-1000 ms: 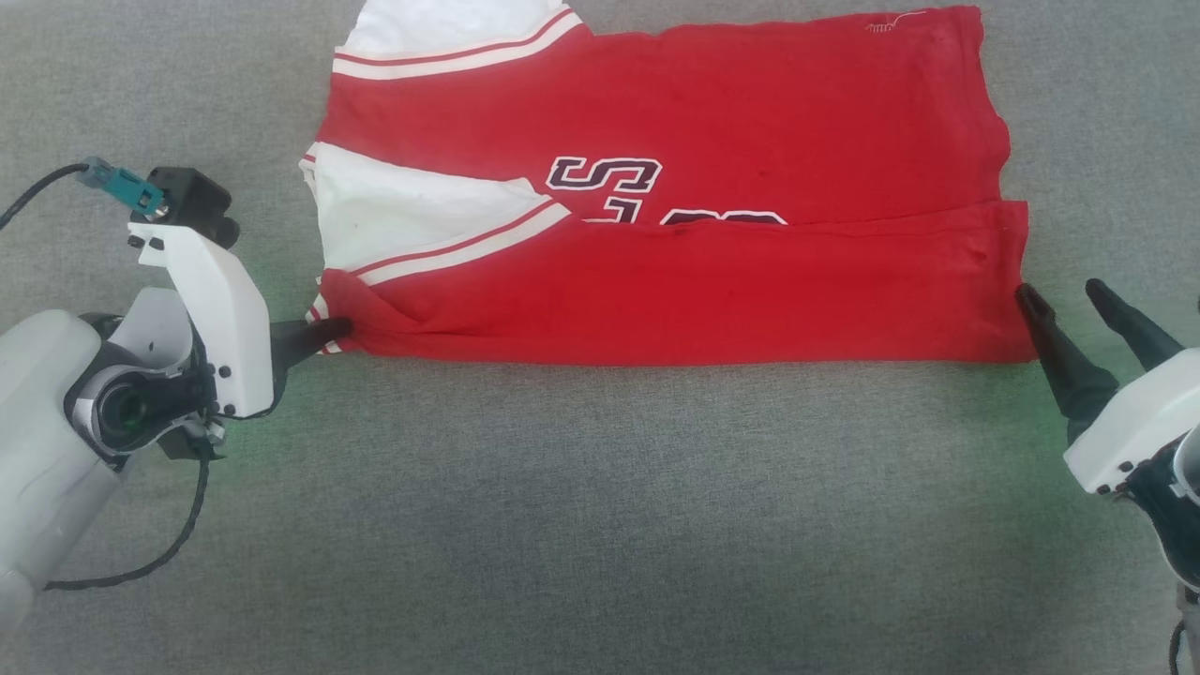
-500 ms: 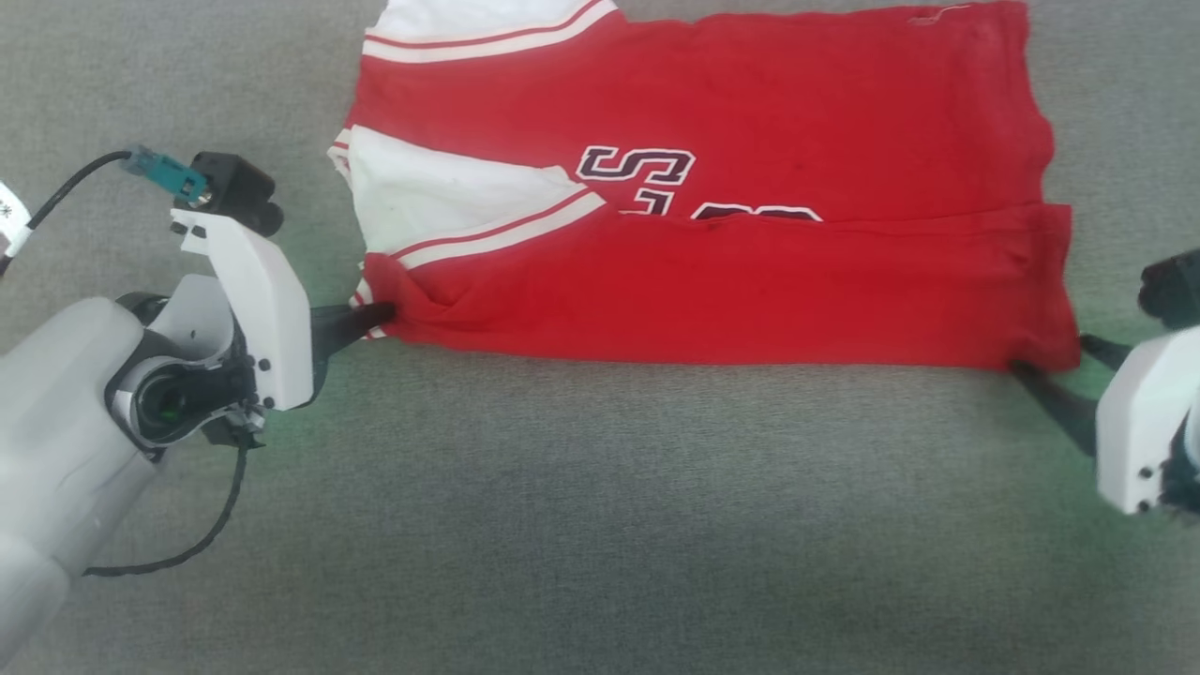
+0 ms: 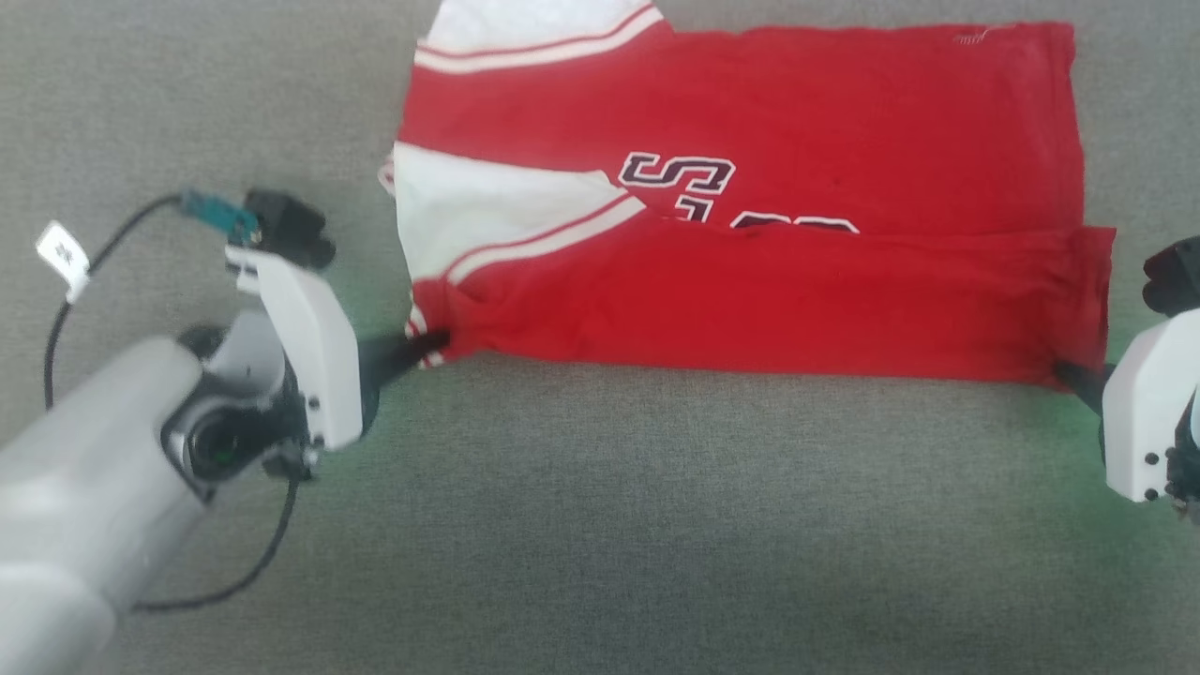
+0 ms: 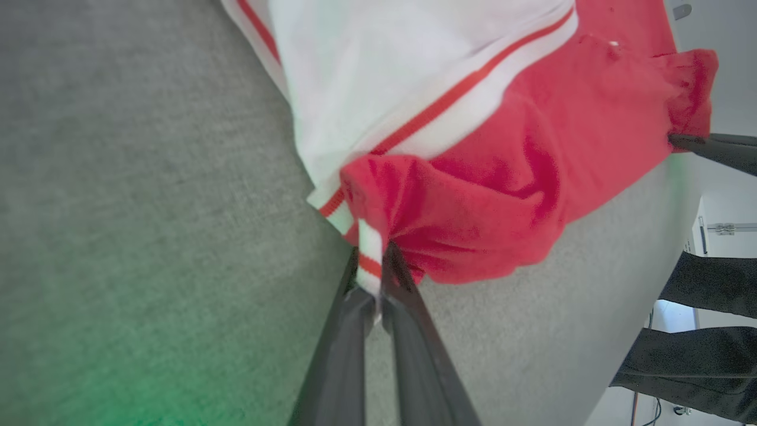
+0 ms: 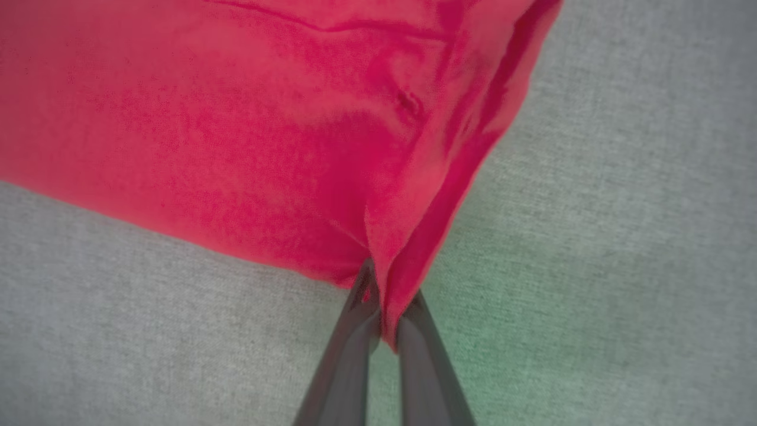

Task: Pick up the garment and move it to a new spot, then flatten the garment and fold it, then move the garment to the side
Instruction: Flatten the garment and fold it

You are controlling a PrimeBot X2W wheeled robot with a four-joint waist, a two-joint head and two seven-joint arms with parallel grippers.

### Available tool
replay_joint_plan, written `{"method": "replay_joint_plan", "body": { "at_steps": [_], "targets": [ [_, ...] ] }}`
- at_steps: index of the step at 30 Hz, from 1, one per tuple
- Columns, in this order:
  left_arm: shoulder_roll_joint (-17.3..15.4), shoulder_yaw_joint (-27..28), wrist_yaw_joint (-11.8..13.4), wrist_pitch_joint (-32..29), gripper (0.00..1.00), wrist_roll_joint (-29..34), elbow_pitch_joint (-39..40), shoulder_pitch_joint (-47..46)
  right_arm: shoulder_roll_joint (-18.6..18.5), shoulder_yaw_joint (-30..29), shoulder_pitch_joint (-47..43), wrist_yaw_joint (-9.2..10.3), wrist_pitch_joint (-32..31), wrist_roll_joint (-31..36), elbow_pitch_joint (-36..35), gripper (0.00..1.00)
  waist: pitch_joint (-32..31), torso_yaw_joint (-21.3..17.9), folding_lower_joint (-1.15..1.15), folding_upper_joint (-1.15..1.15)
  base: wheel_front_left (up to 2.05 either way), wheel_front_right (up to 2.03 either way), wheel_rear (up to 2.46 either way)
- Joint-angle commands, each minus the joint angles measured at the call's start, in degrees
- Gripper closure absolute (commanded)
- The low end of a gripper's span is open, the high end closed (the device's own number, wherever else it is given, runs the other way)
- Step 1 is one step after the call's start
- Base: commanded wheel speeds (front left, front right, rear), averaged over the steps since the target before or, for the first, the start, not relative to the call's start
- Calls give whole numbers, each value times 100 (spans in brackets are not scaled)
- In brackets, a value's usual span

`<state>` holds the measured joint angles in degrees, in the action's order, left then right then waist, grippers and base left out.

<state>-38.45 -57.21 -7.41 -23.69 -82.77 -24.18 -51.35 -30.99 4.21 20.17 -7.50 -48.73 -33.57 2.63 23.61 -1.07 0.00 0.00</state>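
garment (image 3: pixel 769 300) | folded | long axis left-right | sleeved end at left

White wrist housing (image 3: pixel 309 356), grey forearm (image 3: pixel 84 497), black cable (image 3: pixel 221 592)

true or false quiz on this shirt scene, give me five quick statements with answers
1. The left gripper is shut on a corner of the shirt. True.
2. The right gripper hangs open, clear of the shirt. False: it is shut on the shirt's red corner at the other end.
3. The shirt lies on a grey cloth surface. True.
4. The shirt is bunched into a ball. False: it lies spread out, with its near edge folded over the rest.
5. The fold partly covers the lettering on the shirt. True.
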Motion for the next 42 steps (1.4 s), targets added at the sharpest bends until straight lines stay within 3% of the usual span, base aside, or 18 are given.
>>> {"method": "replay_joint_plan", "body": {
  "at_steps": [1,10,18,20,21,22,23,24,25,26,27,34,42],
  "targets": [
    [-50,-116,-4,10,100,-78,68,320,-60,-6,-117,3,58,-37,64,100,-161,35,0,0,0,0,0],
    [-735,-82,-3,500,100,-319,1307,1306,-536,110,-638,2,48,-463,-7,100,-547,112,0,0,0,0,0],
    [-1080,-75,365,893,100,-416,2276,1950,-891,-113,-1160,3,201,-783,-81,100,-574,192,0,0,0,0,0],
    [-1105,-40,450,994,100,-400,2332,1989,-859,-196,-1174,3,354,-758,-97,65,-579,185,0,0,0,0,0],
    [-1105,-40,450,994,100,-400,2332,1989,-859,-196,-1174,3,354,-758,-97,65,-579,185,0,0,0,0,0],
    [-1103,-21,465,1045,100,-384,2350,2008,-802,-234,-1172,3,463,-733,-109,8,-587,183,0,0,0,0,0],
    [-1088,14,490,1110,93,-418,2354,2041,-738,-296,-1181,3,569,-718,-100,0,-598,183,0,0,0,0,0],
    [-1082,50,516,1179,67,-441,2351,2067,-689,-366,-1200,2,677,-687,-95,0,-609,186,0,0,0,0,0],
    [-1098,74,517,1238,51,-429,2347,2090,-676,-396,-1239,2,777,-627,-134,0,-623,186,0,0,0,0,0],
    [-1129,91,519,1307,16,-383,2351,2107,-685,-419,-1286,2,882,-545,-185,0,-637,183,0,0,0,0,0],
    [-1152,133,536,1403,0,-371,2348,2123,-694,-451,-1323,3,1011,-454,-225,0,-650,180,0,0,0,0,0],
    [-1332,614,610,2474,0,-220,2243,2308,-295,-695,-1333,1,2525,175,-594,0,-710,79,0,0,0,0,0],
    [-1107,1226,657,3635,0,478,1419,1582,770,-728,-852,2,4280,851,-525,0,-498,-154,0,0,0,0,0]
  ]
}}
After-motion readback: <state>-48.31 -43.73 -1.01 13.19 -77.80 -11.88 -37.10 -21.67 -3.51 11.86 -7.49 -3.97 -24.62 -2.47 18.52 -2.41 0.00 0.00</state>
